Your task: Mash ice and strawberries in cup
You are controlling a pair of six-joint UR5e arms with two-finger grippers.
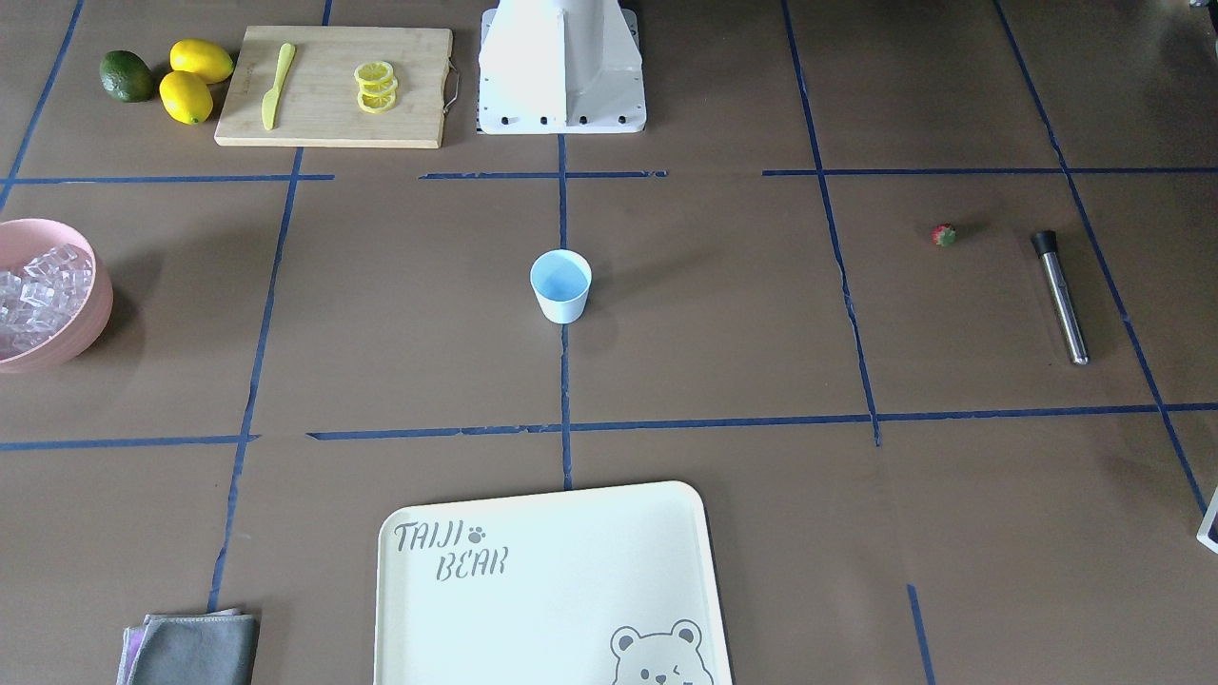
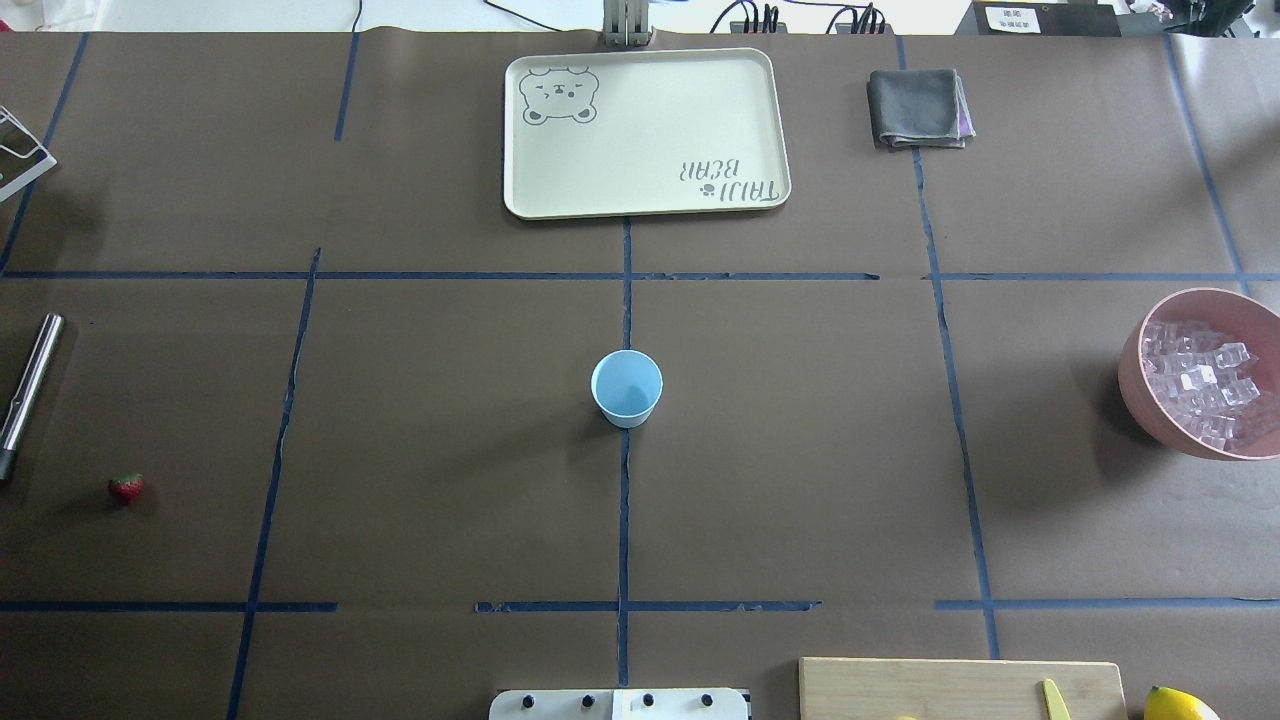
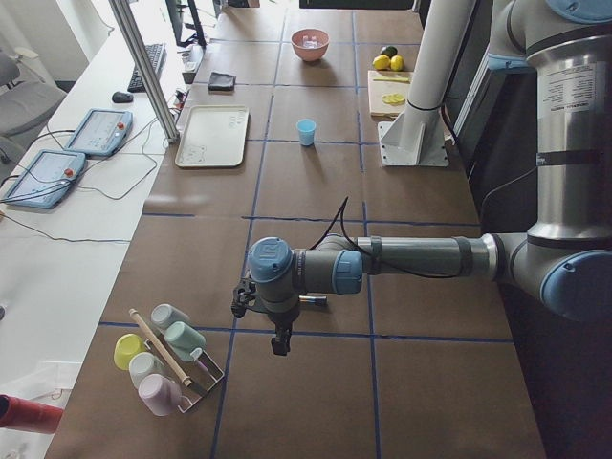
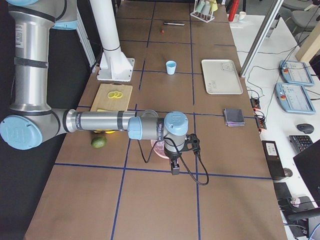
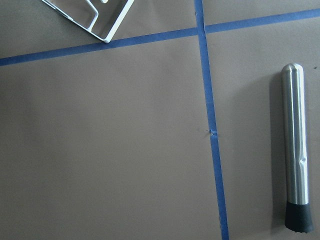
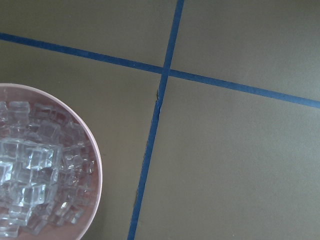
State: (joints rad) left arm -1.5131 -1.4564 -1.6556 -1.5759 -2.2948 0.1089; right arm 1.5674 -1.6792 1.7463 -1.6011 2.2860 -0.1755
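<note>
The light blue cup [image 1: 560, 285] stands upright and empty at the table's middle, also in the overhead view [image 2: 627, 388]. The strawberry [image 2: 126, 488] lies alone on the robot's left side [image 1: 943, 235]. The ice [image 2: 1205, 385] fills a pink bowl [image 2: 1135, 360] on the robot's right, and shows close up in the right wrist view [image 6: 35, 170]. A steel muddler [image 5: 296, 150] lies near the strawberry [image 1: 1061, 295]. My left gripper [image 3: 280, 344] hangs beyond the muddler's end of the table. My right gripper [image 4: 174, 169] hangs by the bowl. Both are wide open.
A cream tray [image 2: 645, 130] lies at the far side and a grey cloth [image 2: 918, 108] beside it. A cutting board [image 1: 333, 86] with lemon slices and a yellow knife, two lemons [image 1: 195, 76] and a green fruit [image 1: 127, 76] sit near the robot base. A cup rack [image 3: 167, 359] stands at the left end.
</note>
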